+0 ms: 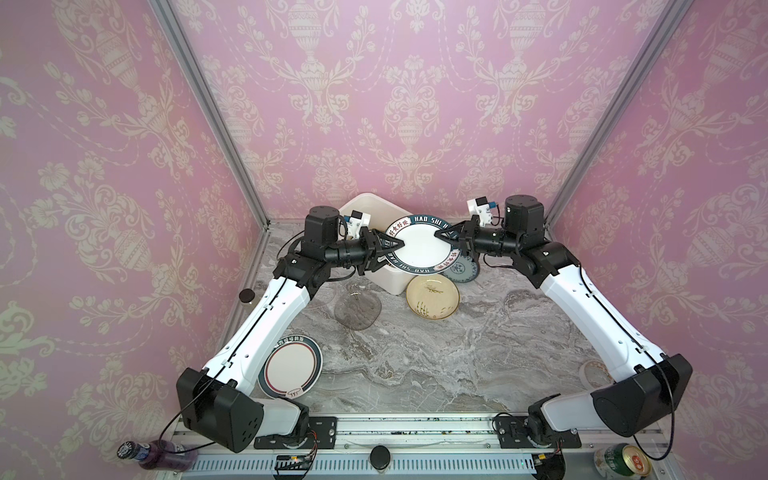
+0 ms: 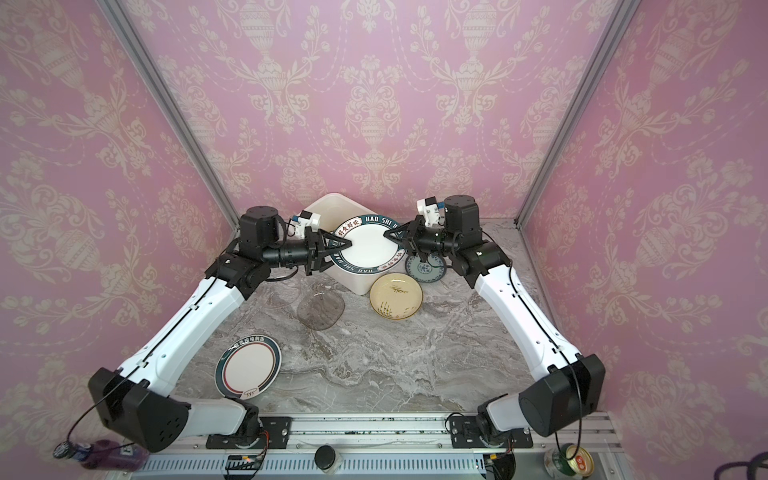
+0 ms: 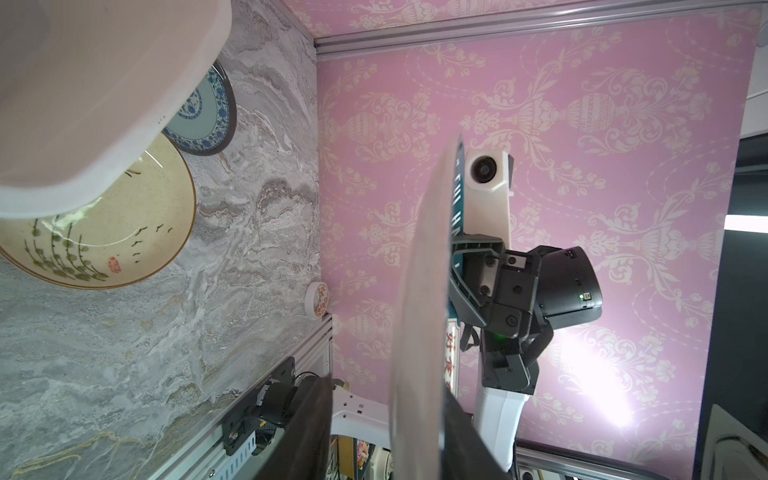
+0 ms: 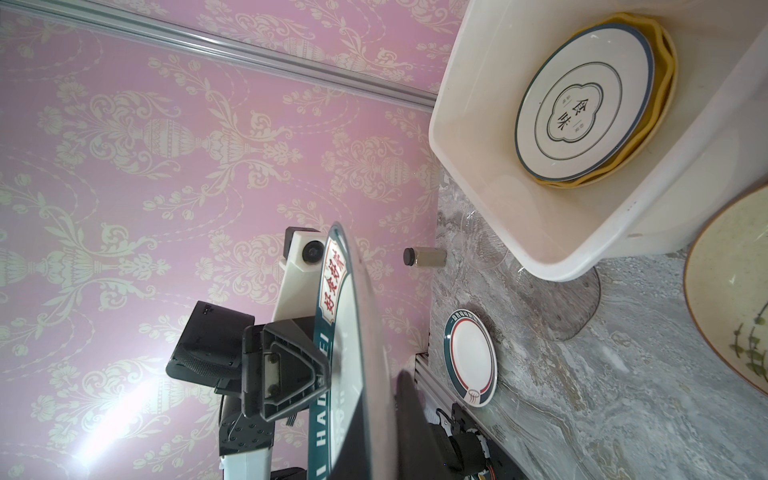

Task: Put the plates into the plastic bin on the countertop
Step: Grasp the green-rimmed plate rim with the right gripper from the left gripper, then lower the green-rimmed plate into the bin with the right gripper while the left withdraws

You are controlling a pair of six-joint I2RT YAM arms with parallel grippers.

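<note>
Top views show right hand (image 1: pixel 437 234) clamped on white dark-rimmed plate (image 1: pixel 422 246) above plastic bin (image 1: pixel 392 281), left hand (image 1: pixel 388 254) spread open around the opposite rim.

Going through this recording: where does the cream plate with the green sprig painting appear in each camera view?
Top view: cream plate, centre, just below the plastic bin.
Top view: same spot, centre.
Left wrist: at the picture's left edge, partly behind the bin.
Right wrist: at the picture's right edge, cut off.
Shared landmark: the bin, beside it in all four.
</note>
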